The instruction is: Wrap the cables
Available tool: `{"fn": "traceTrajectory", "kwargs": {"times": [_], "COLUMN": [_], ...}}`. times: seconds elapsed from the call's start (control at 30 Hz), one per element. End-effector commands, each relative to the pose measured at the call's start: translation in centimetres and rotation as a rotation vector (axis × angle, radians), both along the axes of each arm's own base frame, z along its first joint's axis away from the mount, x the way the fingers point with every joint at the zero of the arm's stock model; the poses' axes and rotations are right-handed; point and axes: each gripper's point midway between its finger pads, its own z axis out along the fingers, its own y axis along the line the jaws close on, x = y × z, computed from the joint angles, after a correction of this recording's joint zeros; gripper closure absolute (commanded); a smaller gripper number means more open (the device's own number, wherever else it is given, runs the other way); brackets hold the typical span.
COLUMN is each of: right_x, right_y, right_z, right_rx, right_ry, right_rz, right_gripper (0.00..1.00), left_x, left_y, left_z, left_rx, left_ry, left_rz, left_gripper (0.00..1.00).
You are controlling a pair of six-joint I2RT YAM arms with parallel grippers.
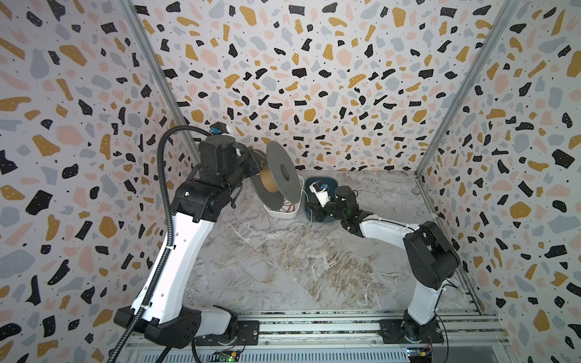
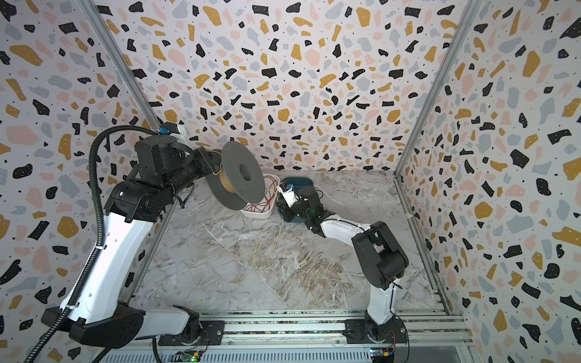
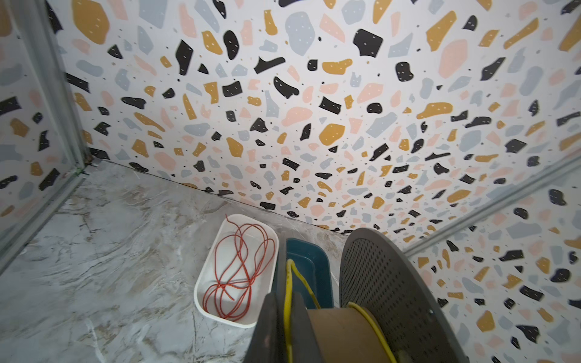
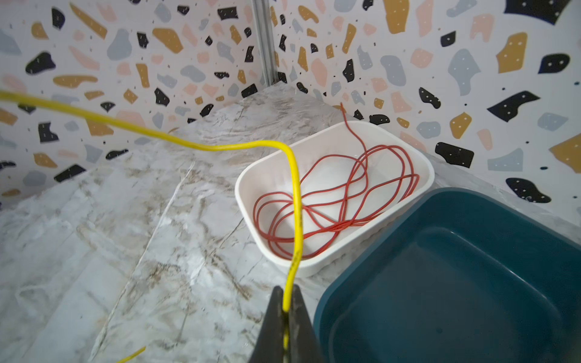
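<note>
Slippage worries me: my right gripper (image 4: 284,309) pinches the thin yellow cable (image 4: 295,201), whose tail loops on the table (image 1: 345,267). My left gripper (image 1: 257,165), seemingly clamped on the raised spool (image 1: 276,176), may yank it free.

- Spool (image 3: 386,283) runs past the left wrist view's edge.
- White tray (image 1: 281,215) sits half hidden behind it in both top views.
- Yellow cable (image 4: 297,204) exits the right wrist view.

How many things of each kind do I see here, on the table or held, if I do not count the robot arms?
Cables: 2, the yellow cable and the red cable
Trays: 2, the white tray and the blue tray
Spools: 1, the grey spool
Total: 5
</note>
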Motion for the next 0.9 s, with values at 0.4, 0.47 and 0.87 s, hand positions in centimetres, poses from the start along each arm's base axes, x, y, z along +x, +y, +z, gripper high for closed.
{"fn": "traceTrajectory", "kwargs": {"times": [0.4,0.47,0.87], "right_x": [-7.9,-8.3,-11.4], "right_y": [-1.2,-1.5,-2.5], "right_z": [11.6,13.5,23.8], "right_rx": [-0.215,-0.196,-0.033], "right_ry": [-0.47,-0.496,-0.651], "right_rz": [-0.032,-0.039,-0.031], "right_gripper": [1.0,1.0,1.0], "left_x": [4.1,4.4,5.7], "left_y": [6.5,6.5,2.7], "left_z": [-1.5,-2.3,-6.7], "left_rx": [0.206,0.233,0.394], "left_ry": [-0.066,-0.048,0.073], "left_rz": [0.429,0.429,0.265], "left_gripper": [1.0,1.0,1.0]}}
